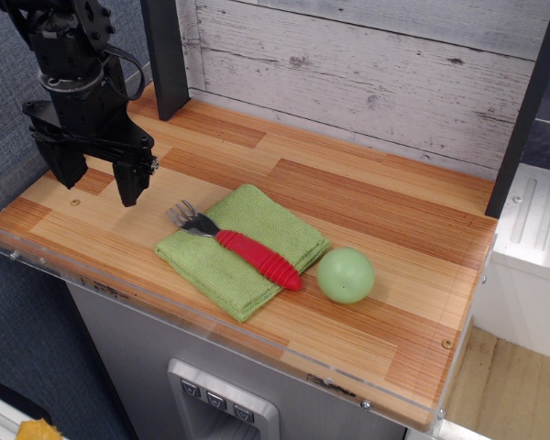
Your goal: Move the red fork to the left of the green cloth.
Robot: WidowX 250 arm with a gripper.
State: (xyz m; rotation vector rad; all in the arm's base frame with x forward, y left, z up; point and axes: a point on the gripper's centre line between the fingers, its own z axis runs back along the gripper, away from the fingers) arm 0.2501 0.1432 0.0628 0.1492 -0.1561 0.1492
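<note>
The red fork [247, 254] lies diagonally across the green cloth [241, 247], red ribbed handle toward the lower right, dark tines [183, 218] sticking over the cloth's upper left edge. The cloth is a folded light green square in the middle of the wooden tabletop. My gripper [99, 181] hangs over the left part of the table, left of the cloth and the tines. Its two black fingers [130, 180] point down, spread apart, with nothing between them.
A pale green ball [346, 275] rests on the table just right of the cloth. A dark post [165, 57] stands at the back left, another [526, 105] at the right. A whitewashed plank wall [367, 73] backs the table. A clear acrylic lip [211, 332] edges the front.
</note>
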